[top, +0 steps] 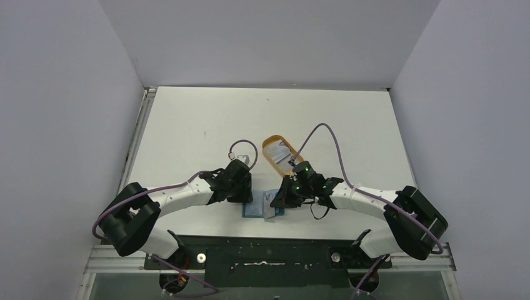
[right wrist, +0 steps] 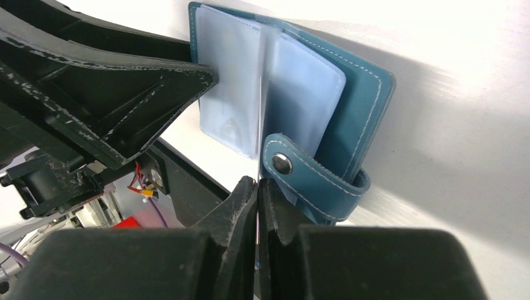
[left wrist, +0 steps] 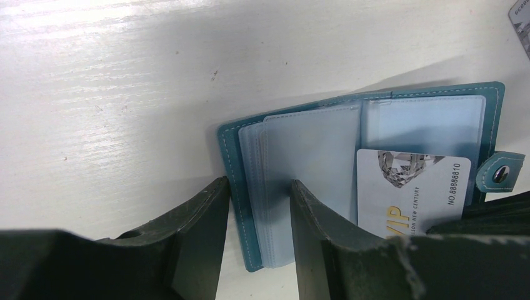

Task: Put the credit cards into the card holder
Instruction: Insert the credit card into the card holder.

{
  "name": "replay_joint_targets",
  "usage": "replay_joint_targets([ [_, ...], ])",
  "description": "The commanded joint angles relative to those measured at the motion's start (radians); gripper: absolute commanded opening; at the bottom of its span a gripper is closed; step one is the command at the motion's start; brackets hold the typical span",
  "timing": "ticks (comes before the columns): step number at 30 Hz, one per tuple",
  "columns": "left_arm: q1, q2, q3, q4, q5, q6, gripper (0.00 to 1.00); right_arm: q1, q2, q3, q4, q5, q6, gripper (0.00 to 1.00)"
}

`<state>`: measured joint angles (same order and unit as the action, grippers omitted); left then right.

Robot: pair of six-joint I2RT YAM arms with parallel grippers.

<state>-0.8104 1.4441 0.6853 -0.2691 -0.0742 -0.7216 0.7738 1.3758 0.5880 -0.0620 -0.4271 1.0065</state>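
The teal card holder (top: 255, 207) lies open on the table near the front edge, its clear pockets (left wrist: 312, 162) facing up. My left gripper (left wrist: 256, 184) is open and straddles the holder's left edge. One finger (left wrist: 200, 219) rests on the table beside it and the other (left wrist: 312, 219) presses on the pocket leaves. My right gripper (right wrist: 257, 181) is shut on a silvery credit card (left wrist: 412, 187) marked VIP, which lies over the holder's right half beside the snap tab (left wrist: 500, 174). I cannot tell whether the card is inside a pocket. More credit cards (top: 279, 152) sit in the tray.
An orange-tan oval tray (top: 269, 140) stands just beyond the two grippers, mid-table. A grey card corner (left wrist: 522, 12) shows at the top right of the left wrist view. The black base plate (top: 269, 253) runs along the near table edge, close in front of the holder.
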Motion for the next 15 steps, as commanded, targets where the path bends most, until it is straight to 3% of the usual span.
replay_joint_targets([
  [1, -0.003, 0.026, -0.004, -0.076, -0.02, 0.019, 0.36, 0.005, 0.01, -0.008, 0.053, -0.008, 0.016, 0.0],
  [15, -0.004, 0.023, -0.003, -0.076, -0.018, 0.019, 0.36, 0.009, 0.013, -0.006, 0.089, -0.012, 0.018, 0.0],
])
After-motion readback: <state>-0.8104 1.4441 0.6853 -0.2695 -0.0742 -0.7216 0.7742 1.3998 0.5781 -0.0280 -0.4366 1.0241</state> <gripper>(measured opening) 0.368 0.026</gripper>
